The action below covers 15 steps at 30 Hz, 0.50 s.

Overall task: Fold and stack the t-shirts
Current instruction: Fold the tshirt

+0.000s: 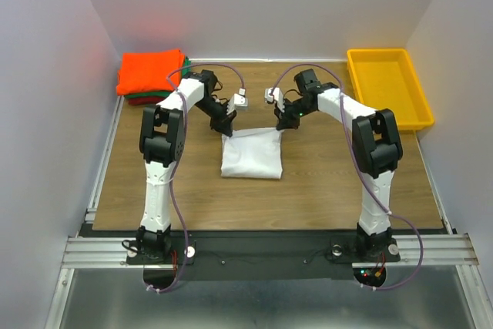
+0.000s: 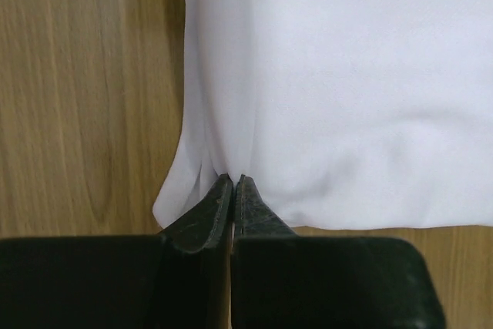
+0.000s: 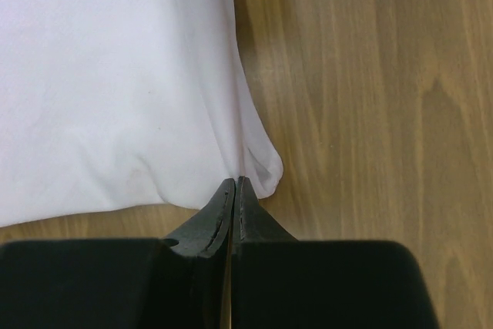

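A white t-shirt lies folded into a rectangle in the middle of the table. My left gripper is shut on its far left corner; in the left wrist view the cloth runs into the closed tips. My right gripper is shut on its far right corner, seen in the right wrist view with the cloth pinched at the tips. A stack of folded shirts with an orange one on top, green and dark red under it, sits at the back left.
A yellow plastic tray stands at the back right. White walls close the table on three sides. Bare wood surrounds the white shirt.
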Motion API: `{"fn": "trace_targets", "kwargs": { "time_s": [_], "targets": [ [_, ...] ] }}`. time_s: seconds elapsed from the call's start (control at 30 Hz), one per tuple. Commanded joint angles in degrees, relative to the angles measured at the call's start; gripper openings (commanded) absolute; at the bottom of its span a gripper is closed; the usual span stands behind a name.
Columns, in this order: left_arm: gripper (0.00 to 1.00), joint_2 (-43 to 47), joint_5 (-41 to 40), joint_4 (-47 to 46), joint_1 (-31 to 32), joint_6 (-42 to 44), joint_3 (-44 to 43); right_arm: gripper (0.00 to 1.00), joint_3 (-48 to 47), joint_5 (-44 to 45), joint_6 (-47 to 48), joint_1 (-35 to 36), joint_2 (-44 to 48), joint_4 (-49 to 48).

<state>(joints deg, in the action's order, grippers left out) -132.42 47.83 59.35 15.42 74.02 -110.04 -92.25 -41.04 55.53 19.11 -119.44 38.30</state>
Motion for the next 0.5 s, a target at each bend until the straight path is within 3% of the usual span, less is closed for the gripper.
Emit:
{"fn": "trace_targets", "kwargs": {
  "time_s": [0.0, 0.07, 0.13, 0.2, 0.27, 0.47],
  "targets": [
    [0.16, 3.13, -0.11, -1.60, -1.00, -0.71, 0.26, 0.01, -3.99, -0.62, -1.47, -0.92, -0.53, -0.95],
    [0.17, 3.48, 0.15, -3.18, -1.44, -1.24, 0.96, 0.02, -3.64, -0.27, -2.43, -0.83, -1.41, -1.30],
    [0.27, 3.92, 0.16, -3.71, -1.62, -1.25, 2.72, 0.22, -4.17, 0.17, -5.07, -0.92, -2.03, -2.00],
    [0.41, 5.85, -0.20, -4.68, -1.71, -1.77, 4.56, 0.55, -3.99, 0.78, -8.58, -0.92, -1.24, -2.70],
    [0.54, 9.70, 0.68, -6.69, -2.58, -3.95, 7.46, 0.69, -3.03, 2.45, -12.01, -1.01, 1.91, -4.90],
    [0.57, 21.29, 5.33, -17.66, -7.59, -14.75, 13.44, 0.66, 4.00, 4.56, -23.43, -1.27, 13.33, -12.72]
  ]
}}
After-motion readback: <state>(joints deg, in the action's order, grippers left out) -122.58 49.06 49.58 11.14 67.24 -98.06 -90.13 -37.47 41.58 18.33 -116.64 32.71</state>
